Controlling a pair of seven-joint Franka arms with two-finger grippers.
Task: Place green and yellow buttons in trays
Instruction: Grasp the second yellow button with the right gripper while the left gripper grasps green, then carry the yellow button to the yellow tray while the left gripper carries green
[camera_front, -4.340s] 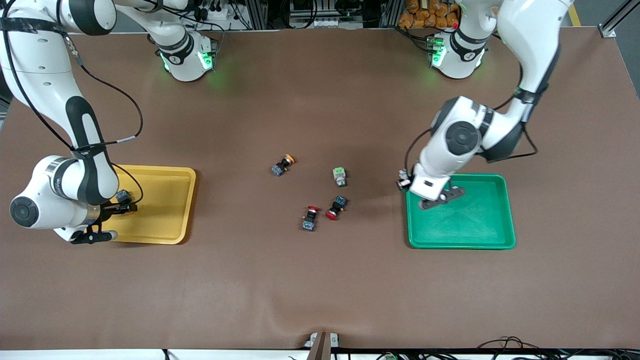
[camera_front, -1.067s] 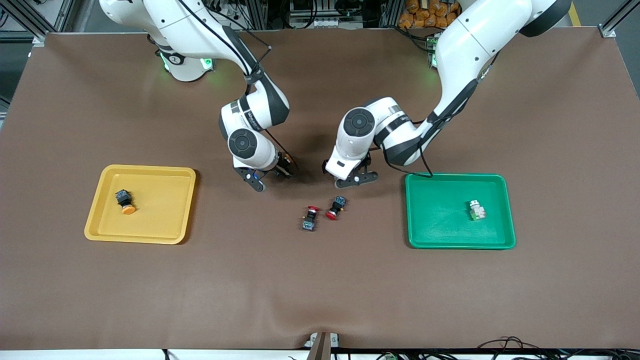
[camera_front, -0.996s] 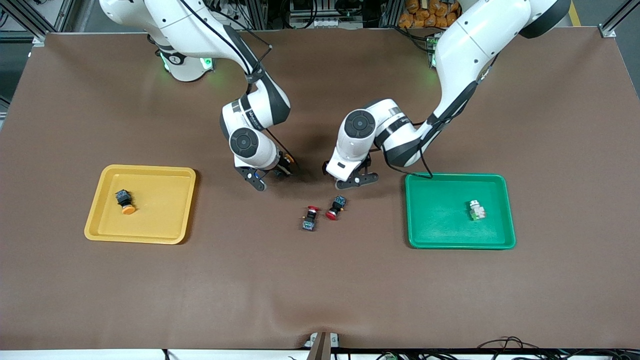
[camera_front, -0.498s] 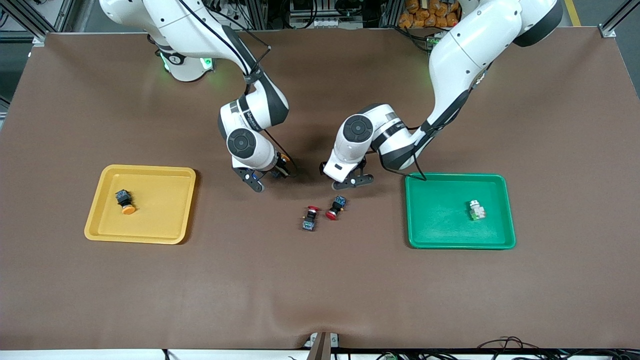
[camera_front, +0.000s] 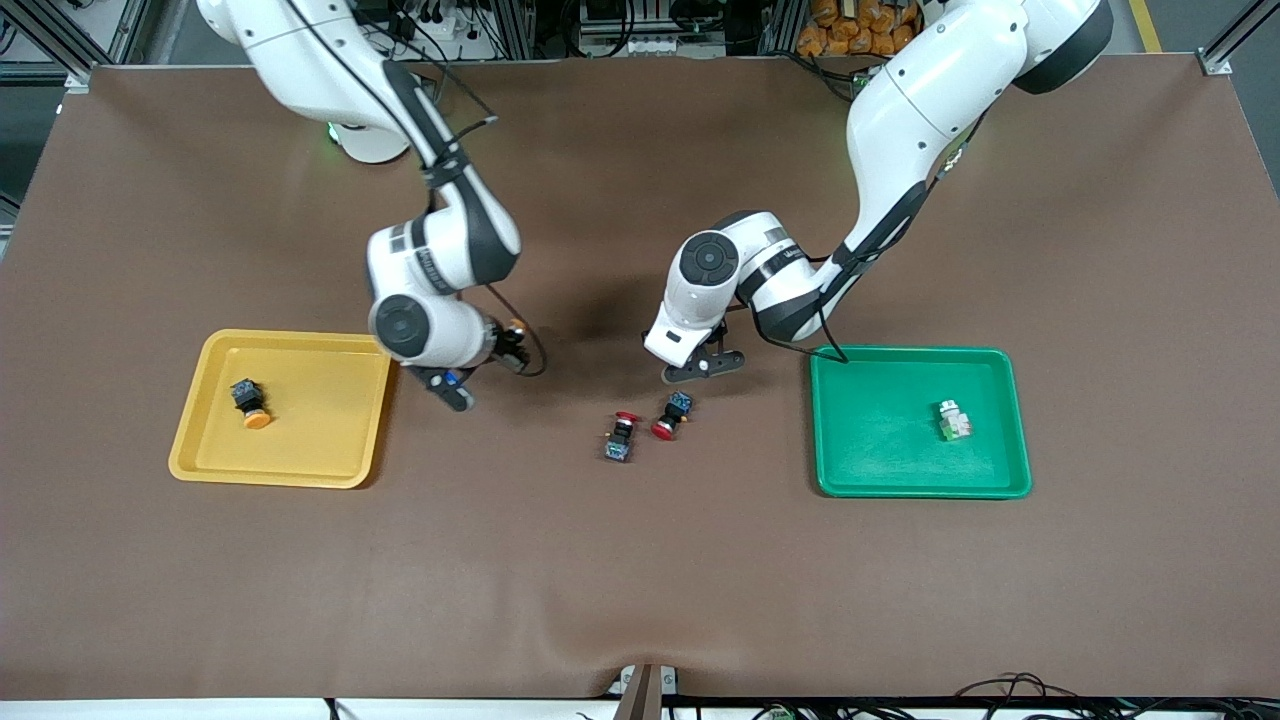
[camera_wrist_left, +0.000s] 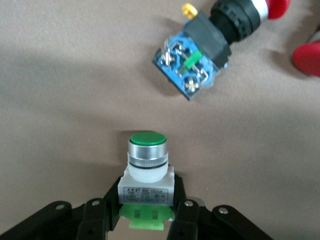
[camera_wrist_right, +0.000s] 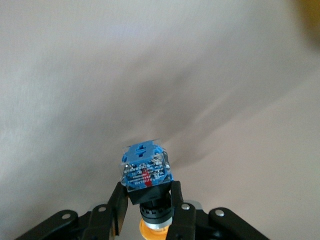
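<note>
My right gripper (camera_front: 480, 365) is shut on a black-bodied yellow button (camera_wrist_right: 146, 172) with a blue base, holding it over the table beside the yellow tray (camera_front: 320, 440). Its orange cap shows in the front view (camera_front: 516, 326). My left gripper (camera_front: 703, 365) is shut on a whitish green button (camera_wrist_left: 146, 172), low over the table close to the red-capped buttons. In the front view that button is hidden under the hand. A second yellow button (camera_front: 250, 404) lies in the yellow tray. A second green button (camera_front: 954, 420) lies in the green tray.
Two black-bodied red-capped buttons (camera_front: 620, 437) (camera_front: 673, 415) lie mid-table, slightly nearer the front camera than my left gripper. One of them (camera_wrist_left: 200, 52) shows close to the held green button in the left wrist view. The table is a brown mat.
My right gripper has moved from mid-table toward the yellow tray with the yellow button. My left gripper has moved from over the green tray to mid-table and closed on the green button. The other buttons have not moved.
</note>
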